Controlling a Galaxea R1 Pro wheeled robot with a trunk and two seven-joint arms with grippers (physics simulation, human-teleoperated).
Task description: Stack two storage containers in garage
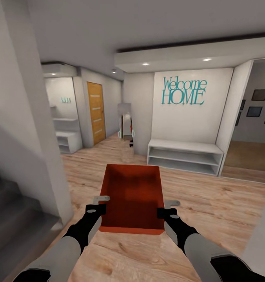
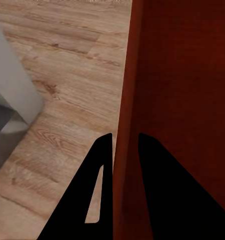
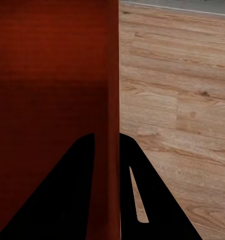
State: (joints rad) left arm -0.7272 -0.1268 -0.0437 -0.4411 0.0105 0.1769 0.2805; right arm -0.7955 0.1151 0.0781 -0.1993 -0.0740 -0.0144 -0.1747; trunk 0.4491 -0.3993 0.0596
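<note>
I carry one orange-red storage container [image 1: 132, 197] in front of me, held level above a light wood plank floor. My left gripper [image 1: 102, 204] is shut on its left wall, my right gripper [image 1: 166, 208] on its right wall. In the left wrist view the two black fingers [image 2: 100, 165] pinch the thin red wall [image 2: 123, 125] between them. The right wrist view shows the same grip, black fingers [image 3: 130, 165] either side of the wall [image 3: 112, 100]. The container is empty inside.
A hallway lies ahead. A white low shelf bench [image 1: 185, 156] stands under a "Welcome HOME" wall sign [image 1: 184, 91]. A wooden slatted door [image 1: 95, 112] is at the far left. Grey stairs [image 1: 11, 211] and a white wall corner [image 1: 38, 129] are close on my left.
</note>
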